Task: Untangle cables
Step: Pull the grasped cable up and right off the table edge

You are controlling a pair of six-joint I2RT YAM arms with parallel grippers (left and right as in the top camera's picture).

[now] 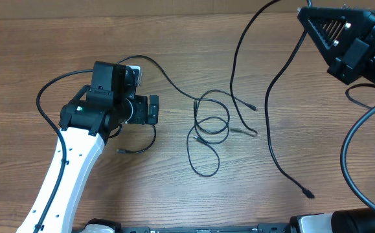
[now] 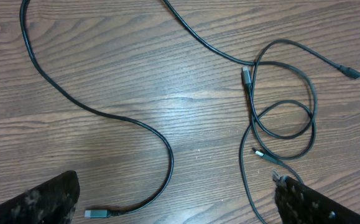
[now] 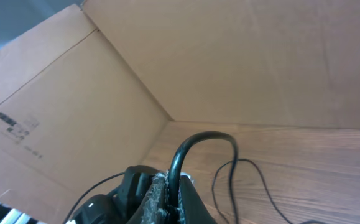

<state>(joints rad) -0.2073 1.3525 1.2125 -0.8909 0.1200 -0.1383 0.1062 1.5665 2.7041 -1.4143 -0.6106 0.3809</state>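
Several thin black cables lie on the wooden table. A tangle of loops sits mid-table and also shows in the left wrist view. One cable curves to a plug on the table under my left gripper; in the overhead view it ends below that gripper. My left gripper is open, well above the table, left of the loops. My right gripper is raised at the top right, shut on a black cable whose long strand hangs to a plug.
Cardboard walls stand along the back and side of the table. Another cable strand runs from the top edge down to the plug ends right of the loops.
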